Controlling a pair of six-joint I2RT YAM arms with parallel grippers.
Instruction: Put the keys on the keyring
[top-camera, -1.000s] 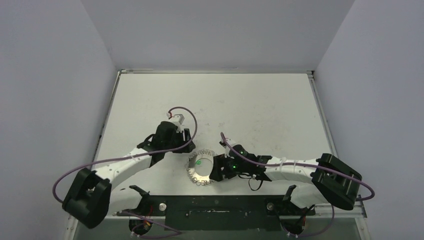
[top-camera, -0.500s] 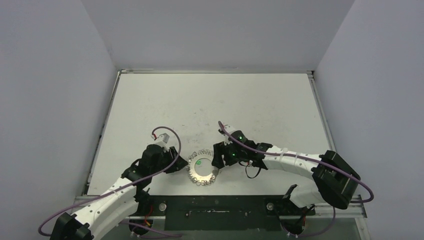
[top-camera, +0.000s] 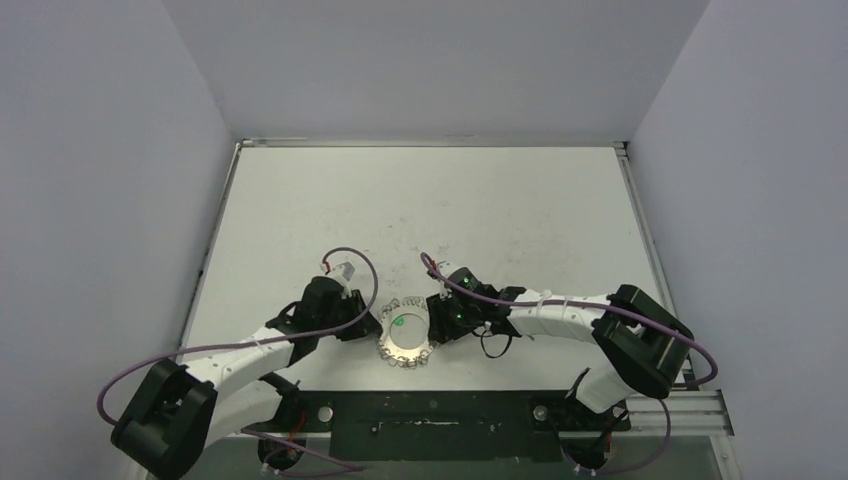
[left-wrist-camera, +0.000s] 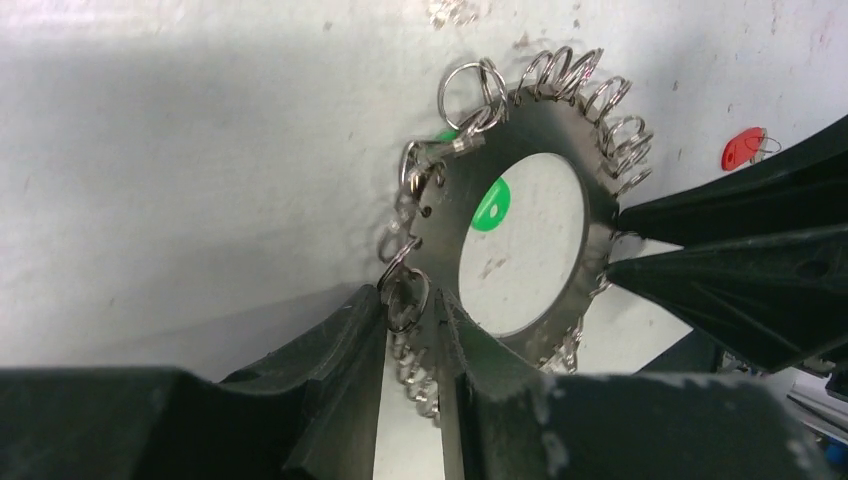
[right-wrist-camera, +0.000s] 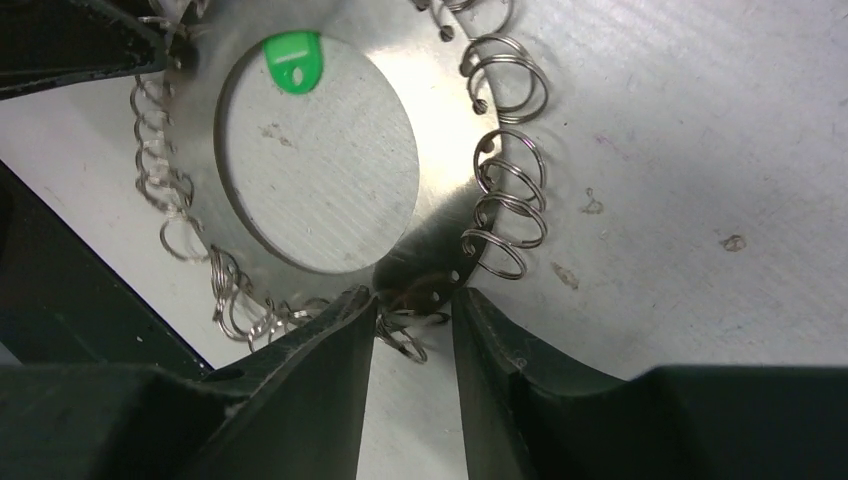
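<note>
Two grippers are set flanking keyring (top-camera: 404, 338). L gripper (left-wrist-camera: 410, 312) is pinched on rim loop (left-wrist-camera: 405, 298). R gripper (right-wrist-camera: 412, 312): hold cannot be told. Green-tag key (right-wrist-camera: 292, 62) is seen inside keyring; red-tag key (left-wrist-camera: 742, 148) off R rim, nearer R arm.

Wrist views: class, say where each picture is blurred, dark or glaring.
Left wrist view: left gripper blurred, keyring dark against the bright table; right wrist view: keyring glares bright, right gripper blurred and black.

The keyring (right-wrist-camera: 445, 200) is brushed, shiny metal; the green tag (right-wrist-camera: 292, 62) inside its hole smooth plastic; the table (right-wrist-camera: 680, 150) under it matt, scuffed
</note>
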